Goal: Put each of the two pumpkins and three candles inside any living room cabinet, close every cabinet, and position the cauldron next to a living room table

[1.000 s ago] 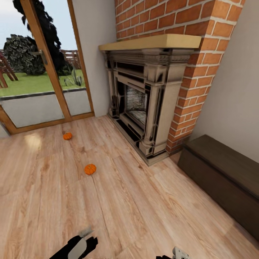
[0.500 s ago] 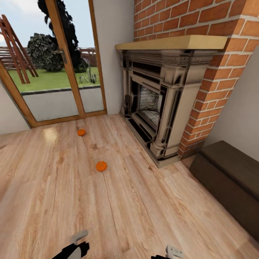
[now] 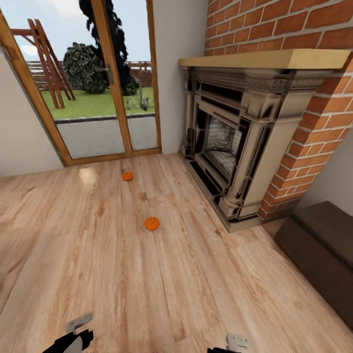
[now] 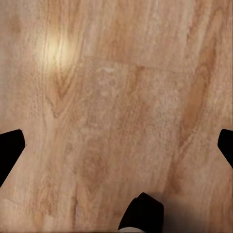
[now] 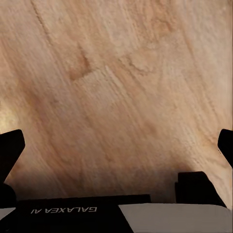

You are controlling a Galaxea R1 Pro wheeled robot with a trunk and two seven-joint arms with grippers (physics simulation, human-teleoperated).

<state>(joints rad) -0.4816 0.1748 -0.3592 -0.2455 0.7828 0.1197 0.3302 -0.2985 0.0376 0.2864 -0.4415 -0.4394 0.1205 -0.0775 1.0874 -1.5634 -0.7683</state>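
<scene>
Wood planks run under us everywhere. In the left wrist view our left gripper [image 4: 116, 145] hangs over bare floor [image 4: 121, 97], its dark fingertips [image 4: 9, 145] at opposite edges, spread wide; the right wrist view shows our right gripper [image 5: 116, 145] spread the same way above the boards. Our head view adds what the wrist cameras miss: the nearer pumpkin [image 3: 152, 223] sitting alone on the floor, the farther pumpkin [image 3: 127, 176] well beyond it toward the glass door [image 3: 103, 83]. At right, the dark cabinet [image 3: 318, 245] stands closed just past the fireplace [image 3: 230, 142] and its brick chimney [image 3: 314, 132].
</scene>
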